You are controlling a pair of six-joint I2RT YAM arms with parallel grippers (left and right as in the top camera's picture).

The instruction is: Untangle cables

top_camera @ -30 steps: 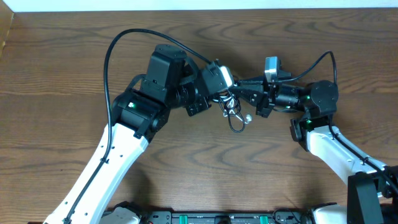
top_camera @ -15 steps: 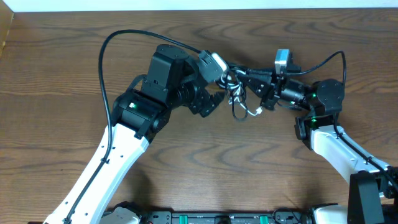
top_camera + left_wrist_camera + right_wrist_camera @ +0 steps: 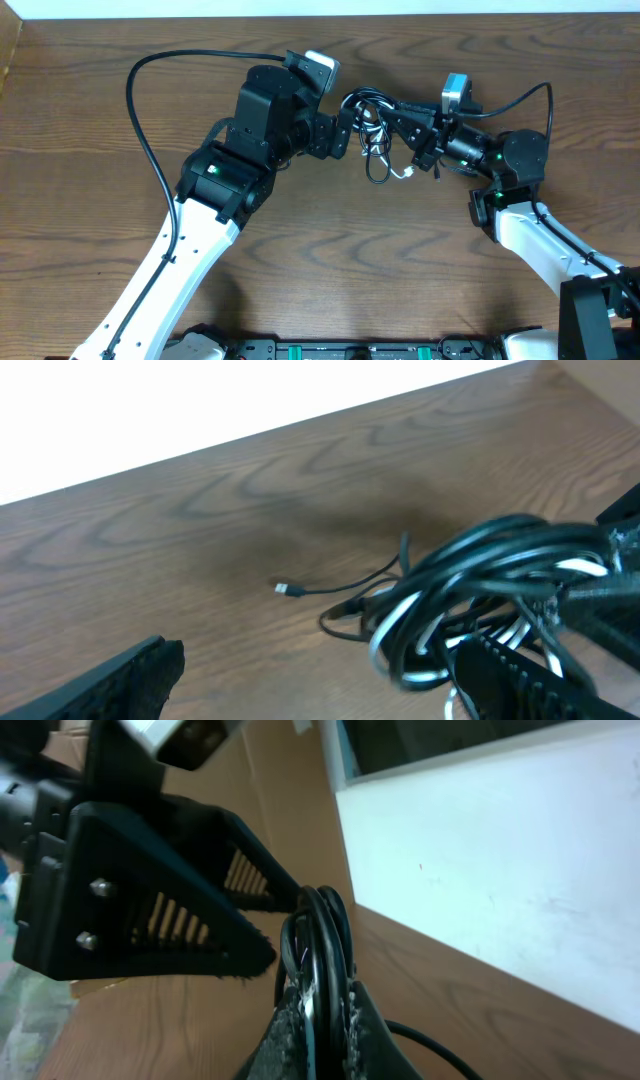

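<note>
Here, woodgrain table (image 3: 250, 510), white wall (image 3: 200, 400), right tool (image 3: 318, 1010) clenched on cables (image 3: 480, 575), left tool (image 3: 320, 650) released.

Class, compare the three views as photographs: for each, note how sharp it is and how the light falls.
Overhead: evenly lit and sharp; the table shows crisp grain and faint shadows. Left wrist: the cables look smeared, and the strip beyond the table edge is blown out white. Right wrist: the cables sit near the lens, out of focus; the white wall is bright.

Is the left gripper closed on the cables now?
No, the left gripper is wide open, its jaws far apart, and the cables sit near only one of them.
</note>
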